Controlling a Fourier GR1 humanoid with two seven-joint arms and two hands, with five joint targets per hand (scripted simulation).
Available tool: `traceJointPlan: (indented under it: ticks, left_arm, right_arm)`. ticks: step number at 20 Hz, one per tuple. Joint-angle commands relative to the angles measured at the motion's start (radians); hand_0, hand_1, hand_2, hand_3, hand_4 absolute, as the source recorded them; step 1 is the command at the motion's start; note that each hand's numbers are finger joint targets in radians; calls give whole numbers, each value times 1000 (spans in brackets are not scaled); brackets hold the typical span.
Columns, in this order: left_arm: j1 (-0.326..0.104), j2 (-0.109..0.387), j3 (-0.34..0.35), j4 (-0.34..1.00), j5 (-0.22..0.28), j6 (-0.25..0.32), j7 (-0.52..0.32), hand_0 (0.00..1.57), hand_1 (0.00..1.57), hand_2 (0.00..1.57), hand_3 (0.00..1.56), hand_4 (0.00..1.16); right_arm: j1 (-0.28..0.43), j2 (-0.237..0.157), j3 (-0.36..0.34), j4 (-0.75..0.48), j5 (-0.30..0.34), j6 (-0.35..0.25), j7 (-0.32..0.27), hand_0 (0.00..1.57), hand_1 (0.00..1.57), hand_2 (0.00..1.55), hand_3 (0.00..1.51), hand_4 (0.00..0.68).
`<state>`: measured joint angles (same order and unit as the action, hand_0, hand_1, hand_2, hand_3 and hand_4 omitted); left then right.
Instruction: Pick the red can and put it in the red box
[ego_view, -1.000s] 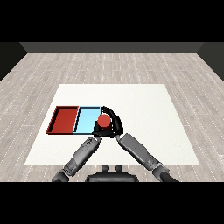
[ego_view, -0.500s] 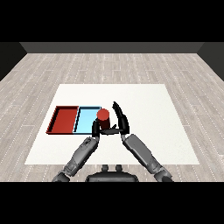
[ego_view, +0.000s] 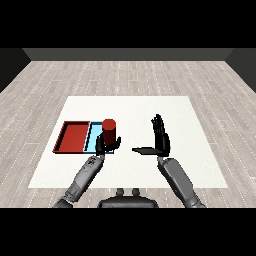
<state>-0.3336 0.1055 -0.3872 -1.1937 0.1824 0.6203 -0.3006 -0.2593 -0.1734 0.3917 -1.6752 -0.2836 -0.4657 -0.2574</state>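
White table (ego_view: 200, 125): red can (ego_view: 109, 130) upright in left hand (ego_view: 106, 145), beside light blue tray (ego_view: 93, 136).

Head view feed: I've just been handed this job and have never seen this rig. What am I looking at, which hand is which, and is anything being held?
This one picture is taken from the robot's head, looking down and forward over a white table. The two grey forearms coming in from the lower corners are the robot's own. The view is not mirrored, so the left robot hand is on the picture's left and the right robot hand on its right.

On the table a red tray and a light blue tray lie side by side, the red one further left.

The left robot hand is curled round the red can, holding it upright at the light blue tray's right edge. The can is not in the red tray yet. The right robot hand holds nothing; its fingers are straight and its thumb points left.
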Motion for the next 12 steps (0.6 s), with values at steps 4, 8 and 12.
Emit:
traceJointPlan:
  ticks: [4, 8, 12]
  left_arm:
    - [6, 206, 85, -93, -47, -7, 94, 1571, 1571, 1568, 1467, 1116]
    - [-71, 317, 202, 76, -20, -83, 119, 1571, 1571, 1555, 1465, 1116]
    - [13, 321, 260, 134, -2, -119, 45, 1571, 1571, 1571, 1491, 1124]
  right_arm:
    - [249, -121, -113, -118, -48, 41, -39, 0, 0, 0, 0, 0]
    - [302, -148, -146, -66, -58, 89, -78, 0, 0, 0, 0, 0]
    - [295, -156, -175, -62, -22, 71, -41, 0, 0, 0, 0, 0]
